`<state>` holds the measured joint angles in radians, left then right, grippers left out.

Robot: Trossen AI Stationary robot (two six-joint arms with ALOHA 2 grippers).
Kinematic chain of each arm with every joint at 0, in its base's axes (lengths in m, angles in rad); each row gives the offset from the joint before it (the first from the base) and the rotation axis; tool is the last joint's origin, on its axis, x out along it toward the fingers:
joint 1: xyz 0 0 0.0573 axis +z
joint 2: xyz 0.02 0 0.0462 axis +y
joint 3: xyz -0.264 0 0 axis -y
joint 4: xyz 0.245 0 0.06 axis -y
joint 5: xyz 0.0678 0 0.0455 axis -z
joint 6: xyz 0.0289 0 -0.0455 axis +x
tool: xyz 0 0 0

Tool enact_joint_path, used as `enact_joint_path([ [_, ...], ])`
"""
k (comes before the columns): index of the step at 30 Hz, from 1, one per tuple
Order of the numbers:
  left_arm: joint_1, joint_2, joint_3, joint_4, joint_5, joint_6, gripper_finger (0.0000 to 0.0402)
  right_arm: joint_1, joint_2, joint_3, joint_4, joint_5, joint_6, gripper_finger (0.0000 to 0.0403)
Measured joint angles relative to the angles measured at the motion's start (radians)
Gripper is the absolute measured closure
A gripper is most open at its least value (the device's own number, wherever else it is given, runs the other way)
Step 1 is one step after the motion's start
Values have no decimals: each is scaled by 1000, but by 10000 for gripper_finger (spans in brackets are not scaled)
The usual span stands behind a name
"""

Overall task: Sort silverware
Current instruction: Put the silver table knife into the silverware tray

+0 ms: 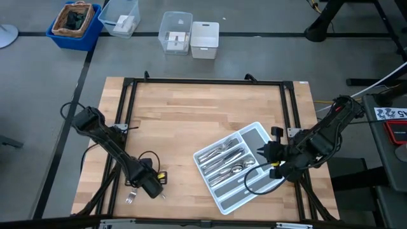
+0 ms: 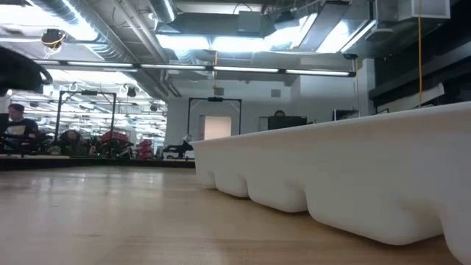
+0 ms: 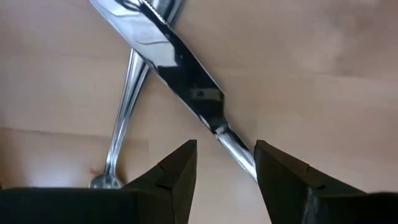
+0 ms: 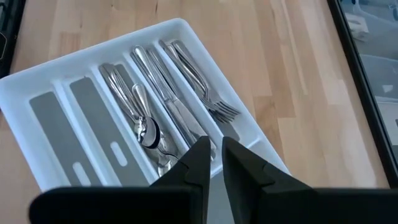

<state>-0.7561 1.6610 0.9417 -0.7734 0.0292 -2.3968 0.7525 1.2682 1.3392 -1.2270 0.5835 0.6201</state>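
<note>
1. A wooden table [image 1: 191, 121] is seen from above, with a dark robot arm at each side. A white divided tray [image 1: 261, 135] lies at an angle on the right half of the table.

2. Most of the silverware already lies in the tray's long slots: forks [image 4: 198, 81] in one slot, knives [image 4: 166, 93] in the next, spoons [image 4: 134, 106] in a third. Two other slots look empty.

3. A few pieces are still loose on the bare wood near the front left corner. A fork [image 1: 131, 197] shows there in the overhead view.

4. The left gripper [image 3: 225, 163] is low over this spot with its fingers apart. Its wrist camera shows a knife [image 3: 171, 53] lying across another utensil's handle [image 3: 124, 121]. The knife's handle end sits between the open fingers, not yet clamped.

5. The right gripper [image 4: 214, 155] hovers above the tray's right side. Its fingers are almost together and hold nothing.

6. The step in hand appears to be picking up one of the last loose pieces. Next, the left fingers likely need to close on the knife handle and lift it without dragging the utensil beneath. It would then go to the knife slot.
</note>
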Motion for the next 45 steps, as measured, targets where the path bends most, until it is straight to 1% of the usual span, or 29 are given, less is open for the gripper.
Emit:
enact_joint_path([
  [7, 33, 61, 5, 0, 4, 11, 253, 0, -2, 0, -1, 3, -1, 356],
  [11, 43, 68, 5, -8, -18, 37, 259, 0, -2, 0, -2, 8, -37, 356],
  [14, 49, 69, 5, -17, -32, 68, 281, 0, -2, 0, -2, 8, -67, 356],
  [21, 50, 70, 4, -26, -59, 102, 361, 0, -2, 0, -4, 10, -103, 356],
  [25, 51, 71, 3, -30, -66, 139, 387, 0, -2, 0, -5, 10, -103, 356],
  [28, 51, 71, 2, -36, -82, 147, 389, 0, -2, 0, -5, 10, -103, 356],
  [34, 51, 63, 0, -36, -130, 160, 381, 0, -2, 0, -5, 9, -103, 356],
  [40, 52, 59, -2, -28, -240, 160, 384, 0, -2, 0, -5, 8, -103, 356],
  [45, 53, 61, -4, -10, -323, 177, 378, 0, -2, 0, -5, 8, -103, 356],
])
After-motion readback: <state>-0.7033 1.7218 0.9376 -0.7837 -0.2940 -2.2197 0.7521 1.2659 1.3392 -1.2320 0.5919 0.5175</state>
